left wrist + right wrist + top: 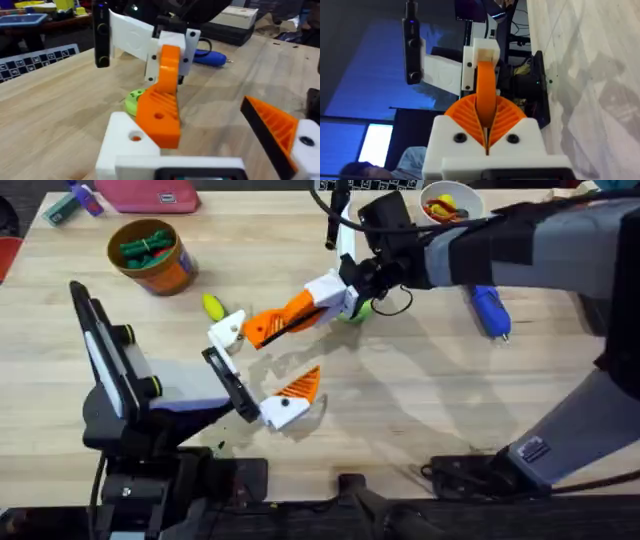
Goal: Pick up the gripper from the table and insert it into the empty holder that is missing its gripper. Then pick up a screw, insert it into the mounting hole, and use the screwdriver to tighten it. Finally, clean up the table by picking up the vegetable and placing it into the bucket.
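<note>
Surface (420, 400): pale wood.
Right pincer (300, 313): reaching across the middle, fingers clamped on the gripper (262, 328), an orange wedge, whose far end meets the holder (226, 330).
Holder: bare white block on the left arm's tip.
Left pincer (258, 370): fingers apart, the other one carrying an orange wedge (299, 387).
Vegetable (213, 306): yellow, on the surface just beside the holder.
Bucket (170, 272): far left, holding green pieces.
Screwdriver (490, 311): blue, lying right.
Green disc (133, 99): under the gripper.
</note>
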`<state>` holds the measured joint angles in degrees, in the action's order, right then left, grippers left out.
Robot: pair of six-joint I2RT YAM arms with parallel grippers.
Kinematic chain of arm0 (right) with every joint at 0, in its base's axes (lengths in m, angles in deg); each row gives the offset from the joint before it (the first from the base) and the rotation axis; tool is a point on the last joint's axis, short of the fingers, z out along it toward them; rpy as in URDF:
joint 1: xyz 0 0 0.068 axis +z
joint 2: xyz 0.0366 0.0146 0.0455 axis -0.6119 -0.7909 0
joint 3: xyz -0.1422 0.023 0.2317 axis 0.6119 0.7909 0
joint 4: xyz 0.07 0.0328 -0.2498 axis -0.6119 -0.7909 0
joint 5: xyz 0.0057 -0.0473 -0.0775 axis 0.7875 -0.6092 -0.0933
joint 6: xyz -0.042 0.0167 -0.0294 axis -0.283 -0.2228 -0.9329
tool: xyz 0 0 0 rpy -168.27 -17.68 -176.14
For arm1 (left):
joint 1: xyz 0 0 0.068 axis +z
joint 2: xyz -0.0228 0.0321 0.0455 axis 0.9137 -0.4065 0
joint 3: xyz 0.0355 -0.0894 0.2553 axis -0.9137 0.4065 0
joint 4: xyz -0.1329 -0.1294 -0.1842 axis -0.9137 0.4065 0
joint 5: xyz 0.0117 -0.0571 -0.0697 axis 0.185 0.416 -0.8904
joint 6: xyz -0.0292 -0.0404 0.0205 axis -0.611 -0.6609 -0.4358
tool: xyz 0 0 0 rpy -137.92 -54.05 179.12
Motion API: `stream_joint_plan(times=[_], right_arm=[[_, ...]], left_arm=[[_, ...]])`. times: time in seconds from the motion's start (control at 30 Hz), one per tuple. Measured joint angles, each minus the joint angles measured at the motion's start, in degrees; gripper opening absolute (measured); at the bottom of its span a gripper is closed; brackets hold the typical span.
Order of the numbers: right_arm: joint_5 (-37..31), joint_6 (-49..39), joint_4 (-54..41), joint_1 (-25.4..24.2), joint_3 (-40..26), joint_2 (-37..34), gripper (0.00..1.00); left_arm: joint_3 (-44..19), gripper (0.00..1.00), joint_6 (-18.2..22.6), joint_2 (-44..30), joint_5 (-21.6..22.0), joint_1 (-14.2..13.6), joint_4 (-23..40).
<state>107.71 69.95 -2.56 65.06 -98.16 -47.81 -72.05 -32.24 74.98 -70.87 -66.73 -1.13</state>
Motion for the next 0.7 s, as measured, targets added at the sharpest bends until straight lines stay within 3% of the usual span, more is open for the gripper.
stream_joint_plan(times=[0.7], right_arm=[[-0.9, -0.5, 2.0, 1.6, -1.1, 0.0, 0.009]], left_arm=[[0.0, 0.985, 0.5, 0.0, -0.2, 0.0, 0.0]])
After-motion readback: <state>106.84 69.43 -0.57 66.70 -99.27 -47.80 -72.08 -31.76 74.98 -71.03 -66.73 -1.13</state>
